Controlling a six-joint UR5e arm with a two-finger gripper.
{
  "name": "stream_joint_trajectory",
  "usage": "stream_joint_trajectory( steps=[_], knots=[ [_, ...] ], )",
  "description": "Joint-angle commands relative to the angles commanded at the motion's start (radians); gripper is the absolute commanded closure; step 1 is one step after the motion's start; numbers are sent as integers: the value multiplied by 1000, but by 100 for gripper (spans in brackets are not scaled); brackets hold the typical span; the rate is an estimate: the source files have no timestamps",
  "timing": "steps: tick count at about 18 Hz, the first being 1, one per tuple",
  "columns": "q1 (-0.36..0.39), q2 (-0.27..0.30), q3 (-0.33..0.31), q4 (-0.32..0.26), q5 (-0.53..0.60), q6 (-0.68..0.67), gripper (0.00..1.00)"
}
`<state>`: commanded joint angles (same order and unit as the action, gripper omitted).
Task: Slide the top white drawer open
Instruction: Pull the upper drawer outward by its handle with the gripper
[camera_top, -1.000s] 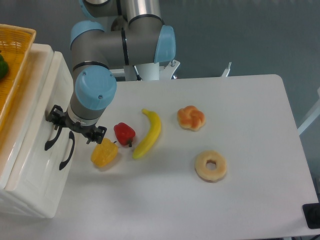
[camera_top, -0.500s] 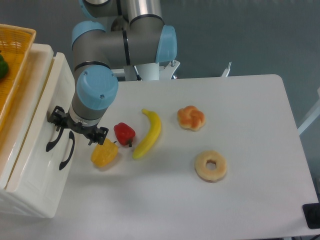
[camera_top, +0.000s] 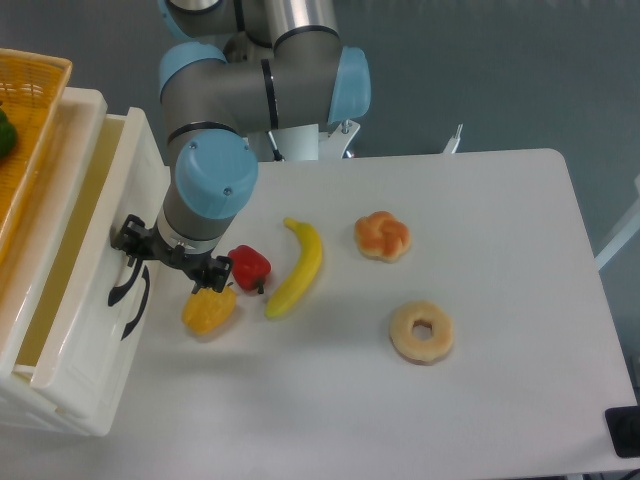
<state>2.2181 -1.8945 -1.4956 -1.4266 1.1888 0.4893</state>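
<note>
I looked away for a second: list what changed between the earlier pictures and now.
The top white drawer has slid out toward the fruit, showing a strip of its inside. The claw, at its black handle, moved the same way with the arm. The lower drawer, yellow pepper, red pepper, banana, pastry and donut stayed put.

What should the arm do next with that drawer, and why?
Probably keep pulling the same way. The gripper is at the top drawer's handle, and the drawer is only partly out, showing just a strip of its inside.
</note>
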Motion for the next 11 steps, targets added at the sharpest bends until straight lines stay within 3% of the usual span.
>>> stream_joint_trajectory(
  steps=[11],
  knots=[
    [25, 0, 0, 0, 44, 6, 0]
  ],
)
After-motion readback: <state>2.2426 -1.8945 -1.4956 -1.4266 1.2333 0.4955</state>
